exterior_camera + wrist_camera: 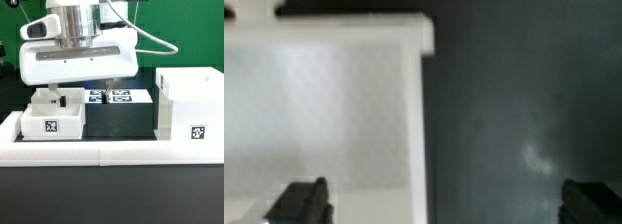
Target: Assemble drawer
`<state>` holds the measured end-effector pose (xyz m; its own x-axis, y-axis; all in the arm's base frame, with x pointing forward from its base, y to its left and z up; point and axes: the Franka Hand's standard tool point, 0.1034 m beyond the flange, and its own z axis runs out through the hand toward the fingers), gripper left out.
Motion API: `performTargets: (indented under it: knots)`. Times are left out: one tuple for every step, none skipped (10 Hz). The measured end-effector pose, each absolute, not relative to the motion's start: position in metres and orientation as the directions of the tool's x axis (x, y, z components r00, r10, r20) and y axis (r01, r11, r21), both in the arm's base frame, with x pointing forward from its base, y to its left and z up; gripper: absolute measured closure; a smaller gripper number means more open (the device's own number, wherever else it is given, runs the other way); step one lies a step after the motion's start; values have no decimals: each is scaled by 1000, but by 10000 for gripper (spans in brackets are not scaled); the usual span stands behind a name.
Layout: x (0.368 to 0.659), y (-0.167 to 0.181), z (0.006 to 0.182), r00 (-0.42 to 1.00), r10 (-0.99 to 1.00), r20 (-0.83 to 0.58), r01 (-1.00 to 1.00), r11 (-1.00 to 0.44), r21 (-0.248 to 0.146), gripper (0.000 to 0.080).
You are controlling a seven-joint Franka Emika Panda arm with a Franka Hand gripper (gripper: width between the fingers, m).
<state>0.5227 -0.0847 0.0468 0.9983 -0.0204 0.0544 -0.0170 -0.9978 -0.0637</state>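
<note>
A small white open-top tray with a square tag stands at the exterior view's left, against the border wall. The tall white cabinet shell with a tag stands at the exterior view's right. My gripper hangs low over the tray's right side. In the wrist view the gripper is open wide. One dark finger is over the white tray. The other finger is over the dark table. Nothing is held. A second white part behind the tray is mostly in view below my hand.
A long low white border wall runs along the front. The marker board with tags lies in the middle, behind a dark patch of table. Cables hang behind the arm.
</note>
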Motion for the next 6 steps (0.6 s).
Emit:
performTargets:
  knots:
    - [517,-92,41,998,-23,65,-20,-998,-51,150]
    - [508,-98,32,997,-27,68,-24,-999,-41,150]
    - [504,-99,25,998,-31,58,-29,-999,-40,150]
    - [503,-100,21,998,-32,57,-30,-999,-35,150]
    - [501,-101,17,998,-33,54,-32,-999,-32,150]
    - [500,-101,13,998,-33,50,-32,-999,-31,150]
